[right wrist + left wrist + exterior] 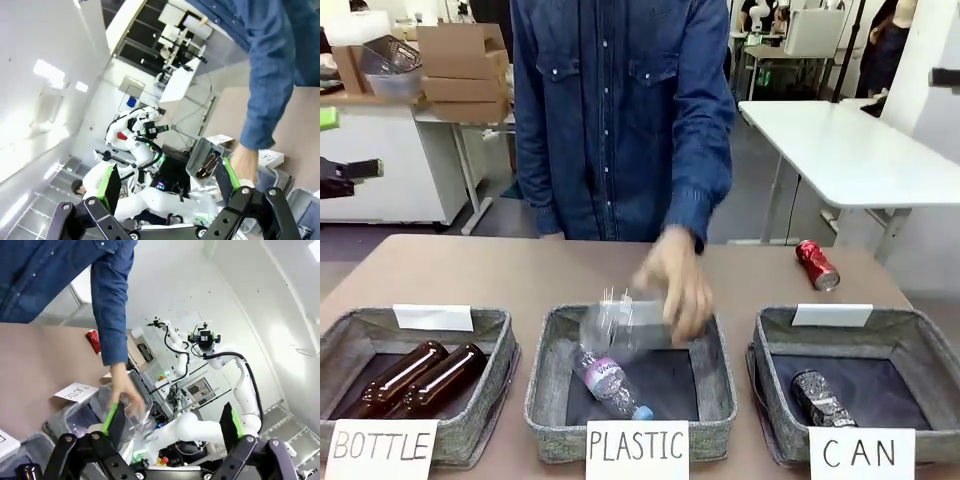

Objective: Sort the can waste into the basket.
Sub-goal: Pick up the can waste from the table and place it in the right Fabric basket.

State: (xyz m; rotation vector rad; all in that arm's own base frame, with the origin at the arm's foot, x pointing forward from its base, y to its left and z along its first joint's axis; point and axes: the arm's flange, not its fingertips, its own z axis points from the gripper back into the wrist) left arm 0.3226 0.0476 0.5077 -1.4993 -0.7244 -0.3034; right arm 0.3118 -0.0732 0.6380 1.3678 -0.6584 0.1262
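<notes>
Brown tabletop (520, 270) carries three grey woven baskets in a row. The person's hand (677, 285) hangs over the far rim of the middle one, the PLASTIC basket (545, 370). The BOTTLE basket (500, 360) sits to the robot's left of the hand and the CAN basket (765, 370) to its right, both nearer the robot than the hand.

Two grippers are up off the table. The left gripper (172, 420) and the right gripper (166, 180) each have their fingers spread wide with nothing between them.

The hand is blurred. Its fingers bend down onto a crumpled clear bottle (615, 325), one of two clear plastic bottles. Whether it grips this bottle or only touches it, I cannot tell. The second clear bottle (605, 385) lies in the same basket, just below the hand.

Two brown glass bottles (405, 375) (445, 378) lie side by side in the BOTTLE basket.

There are two cans. The black can (823, 398) lies inside the CAN basket. The red can (817, 265) lies on the bare table, level with the hand and to its right, beyond that basket's far rim.
</notes>
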